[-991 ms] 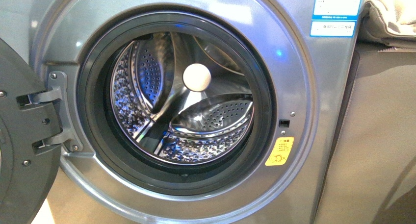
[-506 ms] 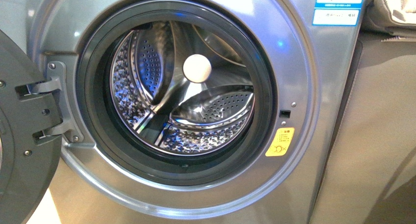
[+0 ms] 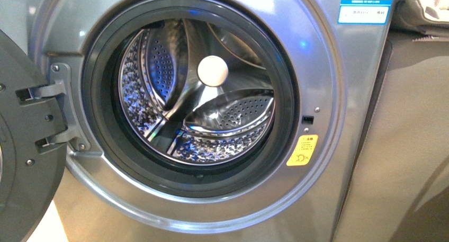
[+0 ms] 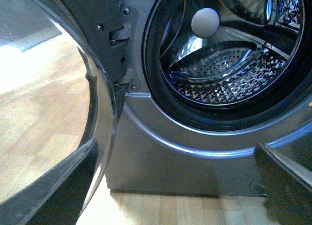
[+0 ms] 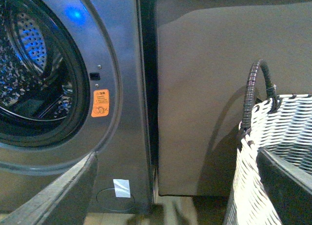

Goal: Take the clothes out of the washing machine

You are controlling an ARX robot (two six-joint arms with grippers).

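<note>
The grey-silver washing machine (image 3: 328, 88) fills the front view with its round door (image 3: 24, 146) swung open to the left. The perforated steel drum (image 3: 212, 131) shows bare metal and a white hub; no clothes show in any view. The machine also shows in the left wrist view (image 4: 161, 156) and the right wrist view (image 5: 122, 64). My left gripper (image 4: 175, 186) is open, low in front of the machine's base beside the door glass (image 4: 100, 103). My right gripper (image 5: 178, 191) is open, low by the machine's right front corner. Neither arm shows in the front view.
A white-grey-black woven basket (image 5: 273, 152) with a dark handle stands right of the machine, close to my right gripper's finger. A beige sofa side (image 3: 407, 146) stands against the machine's right. Light wooden floor (image 4: 44, 117) lies below.
The front view has shifted slightly: the porthole and yellow sticker sit a little higher in the frame than a second ago. Nothing in the drum has changed.
</note>
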